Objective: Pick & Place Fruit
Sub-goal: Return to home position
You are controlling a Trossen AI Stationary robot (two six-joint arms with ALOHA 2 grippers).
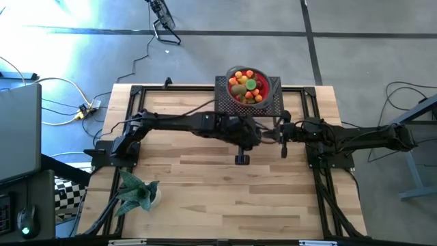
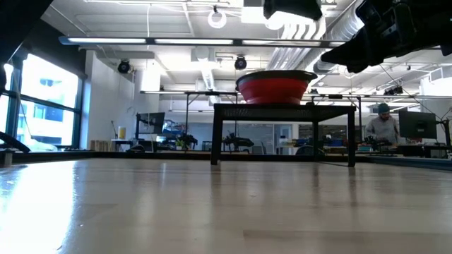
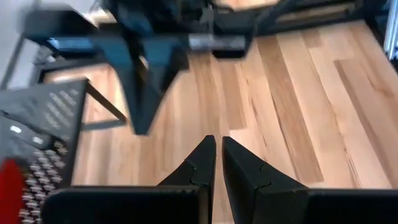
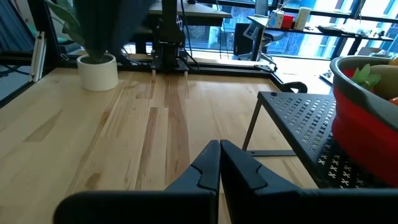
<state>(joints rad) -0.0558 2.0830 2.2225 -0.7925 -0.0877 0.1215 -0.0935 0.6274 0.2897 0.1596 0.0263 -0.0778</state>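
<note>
Red bowl (image 2: 274, 89) on the black shelf (image 4: 298, 112) holds the fruit (image 1: 246, 85), a round heap with no long axis and no pointing end, just beyond both grippers. Left gripper (image 3: 217, 142) and right gripper (image 4: 219, 146) hang side by side before the shelf, each pressed together and empty, about equally near. Retreat, I judge, leads away from the shelf.

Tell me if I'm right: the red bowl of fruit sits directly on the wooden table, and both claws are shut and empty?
Not quite. The red bowl of fruit sits on a black perforated shelf raised above the wooden table, as the low view shows. The left claw and right claw are shut and empty.
</note>
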